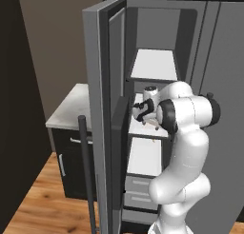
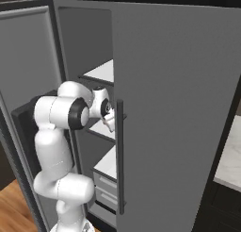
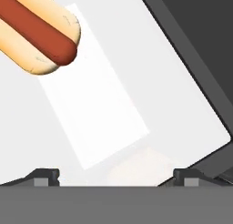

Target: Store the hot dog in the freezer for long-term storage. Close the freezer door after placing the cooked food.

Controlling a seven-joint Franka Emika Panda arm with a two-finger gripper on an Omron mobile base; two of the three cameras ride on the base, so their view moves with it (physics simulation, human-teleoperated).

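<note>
The hot dog [image 3: 38, 32], a tan bun with a red-brown sausage, lies on a white shelf [image 3: 173, 95] of the freezer [image 1: 155, 64]. In the hand view it sits at the top left, apart from the fingertips. My gripper [image 3: 116, 175] is open, its two dark tips spread wide with nothing between them. From the base views the gripper [image 1: 143, 112] [image 2: 109, 120] reaches in over the middle shelf. The freezer door [image 1: 102, 109] stands swung open to the left, its dark bar handle [image 1: 86, 171] facing outward.
The plain grey fridge door [image 2: 179, 108] with its bar handle [image 2: 120, 155] is shut, right of the arm. Pale grey drawers [image 1: 140, 190] sit below the shelves. A pale counter [image 1: 71, 104] on dark cabinets stands left of the open door.
</note>
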